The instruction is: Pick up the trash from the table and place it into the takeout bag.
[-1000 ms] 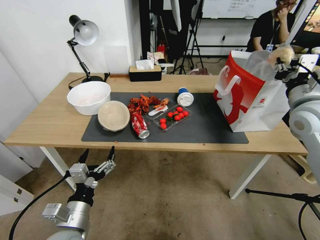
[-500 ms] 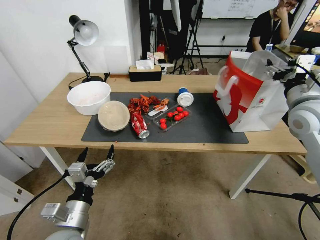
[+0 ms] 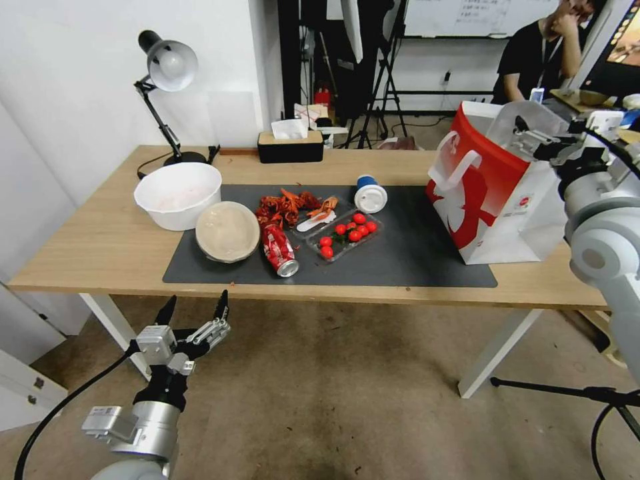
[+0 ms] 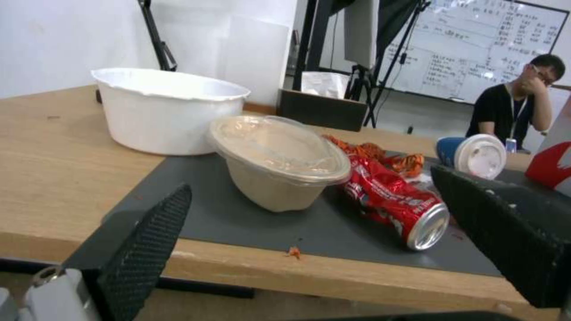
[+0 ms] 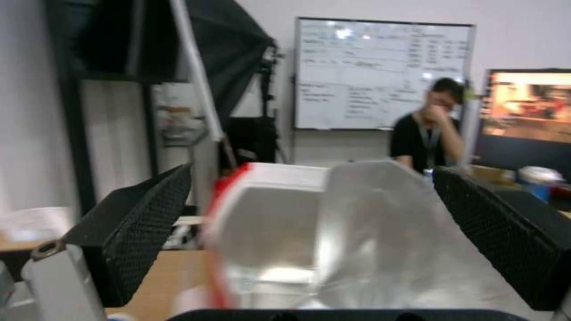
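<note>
Matte grey mat (image 3: 413, 257), crumpled can (image 3: 279, 250)

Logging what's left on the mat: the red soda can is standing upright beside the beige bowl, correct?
Not quite. The red soda can is beside the round beige bowl on the dark mat, but it lies crumpled on its side, not upright. The left wrist view shows its silver end facing the table's front edge.

One takeout bag (image 3: 493, 193), one red soda can (image 3: 279, 249), one blue-white lidded cup (image 3: 369, 194), two bowls (image 3: 227, 231), two grippers (image 3: 193, 312)
</note>
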Controlling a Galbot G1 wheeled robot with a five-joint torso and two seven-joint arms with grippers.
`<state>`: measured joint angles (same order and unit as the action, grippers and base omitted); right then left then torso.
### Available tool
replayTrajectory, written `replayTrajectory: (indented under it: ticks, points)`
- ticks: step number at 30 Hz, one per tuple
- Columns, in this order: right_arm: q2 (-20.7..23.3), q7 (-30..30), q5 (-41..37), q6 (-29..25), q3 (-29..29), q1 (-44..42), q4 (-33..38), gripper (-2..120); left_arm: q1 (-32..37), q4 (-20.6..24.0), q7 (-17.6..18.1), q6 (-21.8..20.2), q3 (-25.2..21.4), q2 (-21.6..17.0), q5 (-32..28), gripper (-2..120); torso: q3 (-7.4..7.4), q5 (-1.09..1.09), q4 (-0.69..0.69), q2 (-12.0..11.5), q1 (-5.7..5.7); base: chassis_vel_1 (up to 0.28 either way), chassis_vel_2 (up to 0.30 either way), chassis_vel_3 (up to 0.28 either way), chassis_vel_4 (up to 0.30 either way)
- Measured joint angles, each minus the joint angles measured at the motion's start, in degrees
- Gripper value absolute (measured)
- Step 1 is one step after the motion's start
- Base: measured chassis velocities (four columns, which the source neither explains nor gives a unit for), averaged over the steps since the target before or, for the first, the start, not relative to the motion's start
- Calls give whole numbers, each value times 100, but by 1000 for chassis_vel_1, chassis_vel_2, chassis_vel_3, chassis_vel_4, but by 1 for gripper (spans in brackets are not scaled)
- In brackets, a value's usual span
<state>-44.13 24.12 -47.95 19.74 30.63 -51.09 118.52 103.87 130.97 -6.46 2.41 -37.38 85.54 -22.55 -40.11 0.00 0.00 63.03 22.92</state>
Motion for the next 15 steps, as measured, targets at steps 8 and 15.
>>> replayTrajectory:
  ticks: [8, 15]
  points:
    - [-130, -1221, 537, -1150, 29, -811, 270, 100, -5, 0, -1, -2, -23, 4, -34, 100, 0, 0, 0, 0, 0, 0, 0, 0, 0]
    - [-515, -1506, 1003, -1675, 99, -1689, 497, 100, -4, -46, 0, 9, -31, -36, -67, 100, 0, 0, 0, 0, 0, 0, 0, 0, 0]
